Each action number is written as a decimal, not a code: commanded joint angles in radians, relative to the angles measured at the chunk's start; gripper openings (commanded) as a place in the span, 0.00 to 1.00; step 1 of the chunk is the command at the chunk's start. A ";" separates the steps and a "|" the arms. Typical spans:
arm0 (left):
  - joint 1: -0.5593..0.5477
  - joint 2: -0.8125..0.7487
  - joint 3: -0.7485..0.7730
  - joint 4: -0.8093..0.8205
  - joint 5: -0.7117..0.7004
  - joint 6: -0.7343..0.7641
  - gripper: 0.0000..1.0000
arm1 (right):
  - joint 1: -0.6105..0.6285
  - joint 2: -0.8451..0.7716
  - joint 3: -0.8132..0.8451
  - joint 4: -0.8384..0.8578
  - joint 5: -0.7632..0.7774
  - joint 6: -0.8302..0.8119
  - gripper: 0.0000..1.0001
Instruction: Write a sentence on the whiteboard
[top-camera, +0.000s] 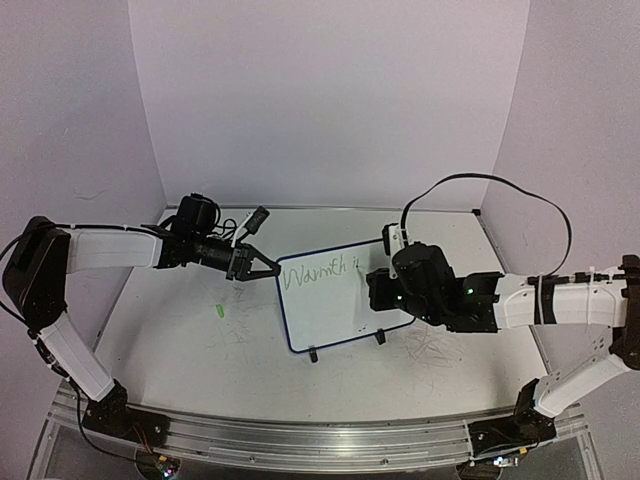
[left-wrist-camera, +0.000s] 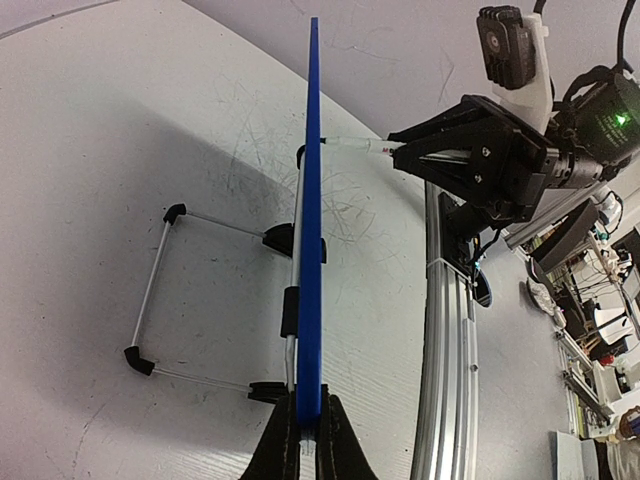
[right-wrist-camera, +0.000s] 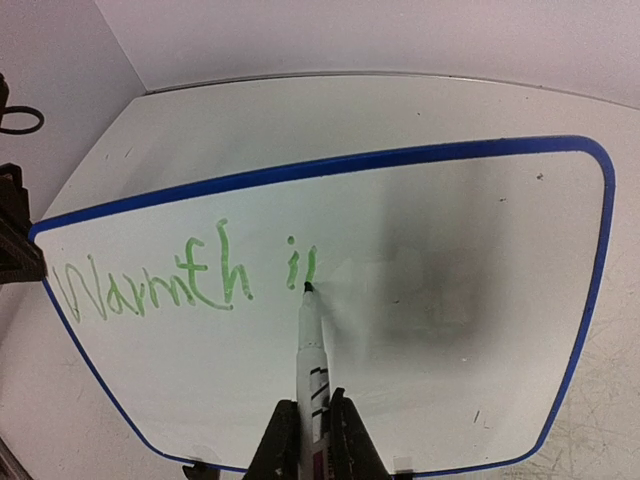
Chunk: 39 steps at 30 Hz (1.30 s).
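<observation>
The right pincer grips a marker whose tip touches the whiteboard just right of the unfinished sentence, while the left pincer clamps the whiteboard's edge.

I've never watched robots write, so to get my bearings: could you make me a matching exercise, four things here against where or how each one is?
Things:
1. left claw
2. right claw
3. writing
4. green bit

Place or state:
A. lying on the table, left of the board
B. shut on the marker, tip at the board
C. shut on the board's edge
D. green, on the board, begins "Warmth"

Pairs: 1-C, 2-B, 3-D, 4-A
</observation>
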 joint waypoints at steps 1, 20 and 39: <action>-0.026 0.006 0.030 -0.045 0.012 0.018 0.00 | 0.004 -0.008 -0.012 -0.004 0.007 0.020 0.00; -0.026 0.002 0.029 -0.047 0.011 0.019 0.00 | -0.013 0.001 0.033 0.048 0.041 -0.032 0.00; -0.026 0.007 0.031 -0.047 0.015 0.018 0.00 | -0.041 -0.008 0.052 0.057 0.074 -0.050 0.00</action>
